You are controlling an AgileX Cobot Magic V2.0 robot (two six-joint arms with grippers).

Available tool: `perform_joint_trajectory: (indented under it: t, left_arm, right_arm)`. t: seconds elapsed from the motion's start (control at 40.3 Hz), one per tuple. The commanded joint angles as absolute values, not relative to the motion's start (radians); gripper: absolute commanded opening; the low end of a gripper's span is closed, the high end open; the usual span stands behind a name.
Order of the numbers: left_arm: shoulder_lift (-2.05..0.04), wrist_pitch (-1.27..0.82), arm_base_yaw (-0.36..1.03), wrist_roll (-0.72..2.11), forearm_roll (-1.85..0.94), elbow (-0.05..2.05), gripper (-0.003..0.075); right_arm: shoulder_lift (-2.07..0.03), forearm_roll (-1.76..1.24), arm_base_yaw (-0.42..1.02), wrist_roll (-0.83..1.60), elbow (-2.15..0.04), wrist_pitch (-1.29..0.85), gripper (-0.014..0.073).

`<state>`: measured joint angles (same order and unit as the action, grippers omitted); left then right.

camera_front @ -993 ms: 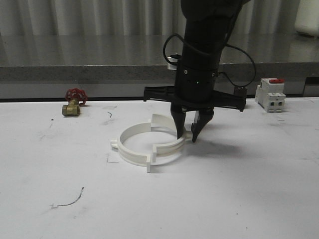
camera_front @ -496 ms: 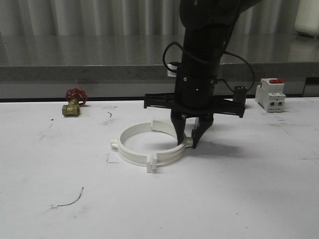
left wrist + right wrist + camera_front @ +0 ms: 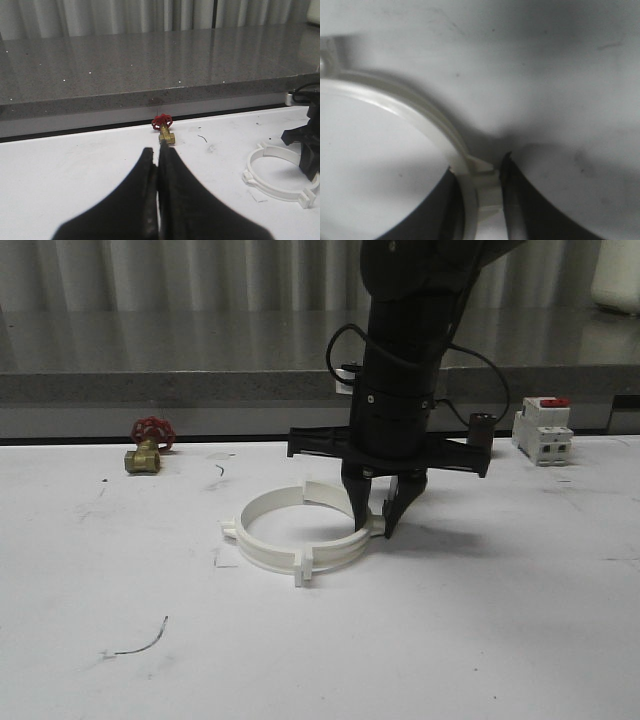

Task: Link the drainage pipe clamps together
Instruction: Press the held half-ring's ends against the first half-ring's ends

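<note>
Two white drainage pipe clamps lie on the white table (image 3: 480, 620) as one ring, end tabs meeting at front and back. The left half (image 3: 252, 548) lies free. My right gripper (image 3: 375, 525) points straight down and is shut on the wall of the right half (image 3: 338, 553). In the right wrist view its fingers stand on either side of that wall (image 3: 477, 195), one inside the ring and one outside, at a small tab. My left gripper (image 3: 156, 150) is shut on nothing and hangs above bare table, with the ring (image 3: 272, 186) off to its side.
A brass valve with a red handwheel (image 3: 148, 445) sits at the table's back left, just beyond the left fingertips (image 3: 165, 131). A white circuit breaker with a red top (image 3: 543, 430) stands at the back right. A thin dark thread (image 3: 140, 642) lies near the front left.
My right gripper has lowered the right half against the left half. The gap at the front tabs has gone and the two halves now form one ring.
</note>
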<state>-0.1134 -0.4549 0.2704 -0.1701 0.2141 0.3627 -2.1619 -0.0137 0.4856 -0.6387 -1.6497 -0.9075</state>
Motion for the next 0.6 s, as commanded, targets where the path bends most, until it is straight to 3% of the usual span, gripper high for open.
perform_joint_trajectory:
  t: [0.0,0.174,0.397,0.571]
  left_arm:
    - [-0.123,-0.378,0.266,-0.171,0.221,0.39,-0.002]
    - [-0.123,-0.378,0.266,-0.171,0.221,0.39,-0.002]
    - [-0.123,-0.378,0.266,-0.171,0.221,0.39,-0.002]
    - [-0.123,-0.378,0.266,-0.171,0.221,0.39,-0.002]
  right_arm:
    - [-2.111,-0.015,0.479,-0.637,-1.678,-0.895,0.0134]
    - [-2.111,-0.015,0.479,-0.64,-1.678,-0.903,0.0148]
    - [-2.111,-0.019,0.479,-0.644,-1.678,-0.899,0.0313]
    - [-2.111,-0.032,0.479,-0.663,-1.678,-0.881,0.0365]
